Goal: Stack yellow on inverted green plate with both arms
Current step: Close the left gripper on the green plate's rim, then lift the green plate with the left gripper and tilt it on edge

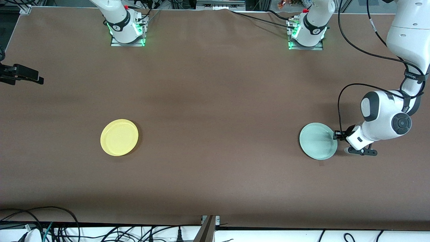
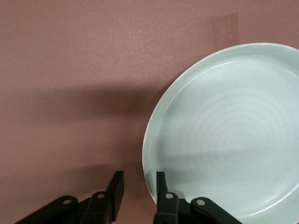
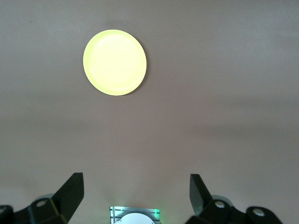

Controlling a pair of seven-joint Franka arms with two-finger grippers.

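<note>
The left claw (image 2: 136, 196) sits low at the rim of the green plate (image 2: 229, 135), at the plate's edge toward the left arm's end of the table; its two black fingers (image 2: 161, 186) straddle the rim, one inside the plate and one outside, with a gap visible between the outer finger and the rim; the jaws are part-way closed and not clamped on the rim. The green plate (image 1: 318, 140) is round, shallow, pale mint and smooth with a glossy sheen; faint concentric rings mark its flat floor; it lies hollow side up and holds nothing. The left arm bends down steeply from its base, wrist low and level with the table (image 1: 215, 101), whose surface is a matte brown.

The right claw (image 3: 138, 189) hangs high over the table near the right arm's base, fingers spread wide and holding nothing; the right arm waits. The yellow plate (image 1: 119, 137) is round, shallow and bright yellow plastic with a low raised rim; it lies upright and empty toward the right arm's end of the table, well apart from the green plate.
</note>
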